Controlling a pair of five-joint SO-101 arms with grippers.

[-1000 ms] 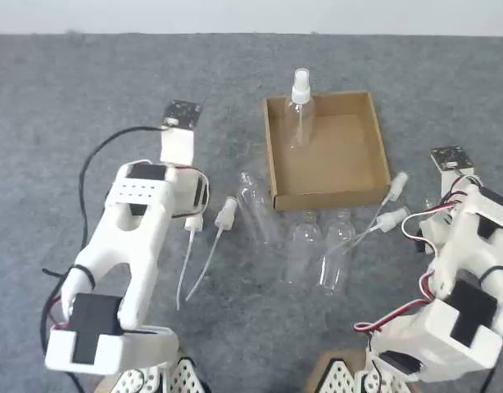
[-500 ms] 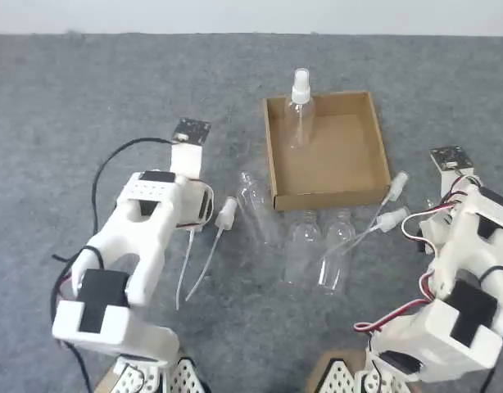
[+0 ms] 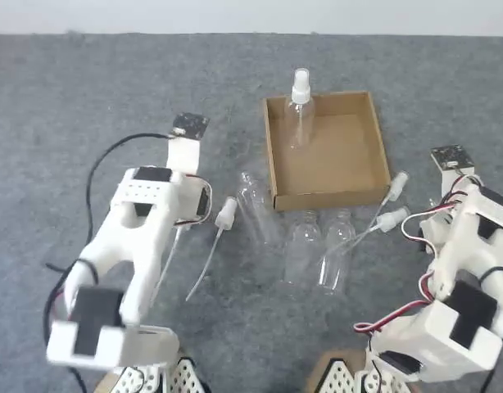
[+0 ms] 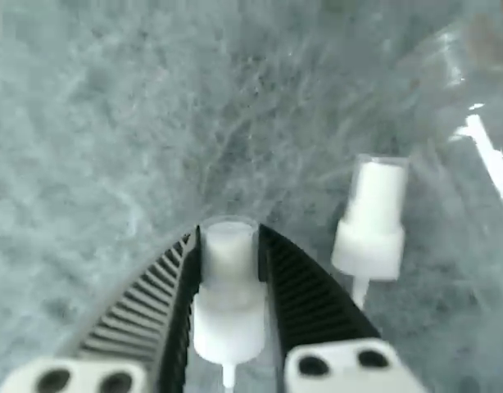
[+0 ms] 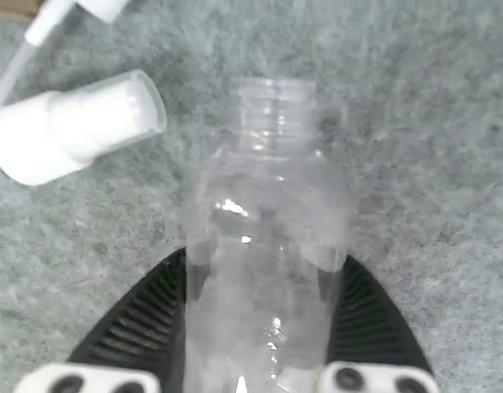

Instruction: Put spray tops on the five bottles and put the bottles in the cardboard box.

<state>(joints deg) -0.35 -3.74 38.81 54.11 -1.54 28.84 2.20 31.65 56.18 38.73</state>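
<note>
Over fuzzy carpet [image 4: 112,98], left tool [image 4: 227,236] pinches a white spray top [image 4: 227,303]; right tool [image 5: 266,260] clamps a clear bottle [image 5: 272,188].

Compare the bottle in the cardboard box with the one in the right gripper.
The boxed bottle wears a white spray top; the gripped bottle has a bare threaded neck. The boxed bottle sits inside the cardboard box; the gripped bottle is clamped in the right gripper. Both are clear plastic.

Cardboard box [image 3: 333,198]: right half bare, you can pass there; capped bottle [image 3: 301,115] takes the far left corner. Before its near wall, loose bottles [image 3: 302,246] and spray tops [image 3: 391,219] block you.
</note>
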